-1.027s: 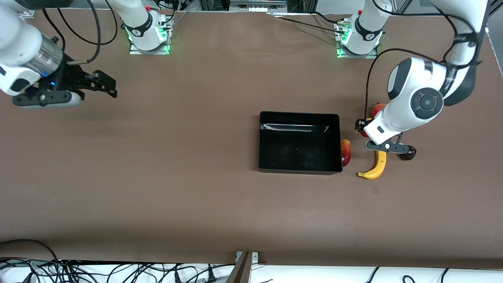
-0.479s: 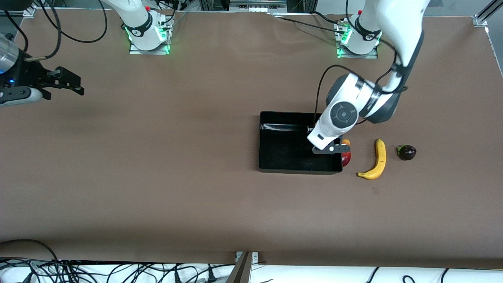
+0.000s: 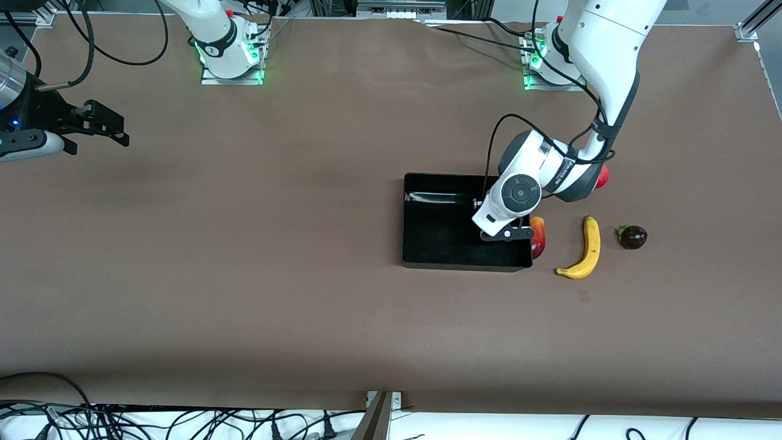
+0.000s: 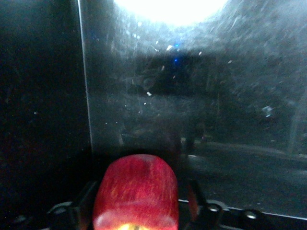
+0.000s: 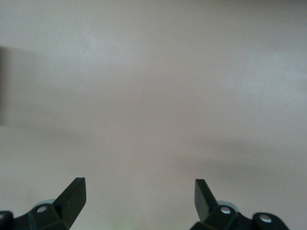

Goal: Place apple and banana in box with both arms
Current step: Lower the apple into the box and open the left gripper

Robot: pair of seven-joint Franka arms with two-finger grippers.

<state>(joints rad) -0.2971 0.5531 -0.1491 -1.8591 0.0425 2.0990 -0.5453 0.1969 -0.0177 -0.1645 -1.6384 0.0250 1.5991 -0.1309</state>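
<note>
Two arms share the table. The left gripper (image 3: 504, 235) hangs over the black box (image 3: 421, 244), at the end toward the left arm — opening around the apple (image 4: 135, 191), which the left wrist view shows red and streaked between the fingers. The banana (image 3: 584, 250) lies on the tabletop beside the box, toward the left arm's end, its long axis running toward the front camera, its nearer tip curling toward the box. The right gripper (image 5: 139, 196) waits over bare table, fingers spread — well apart from the box.
</note>
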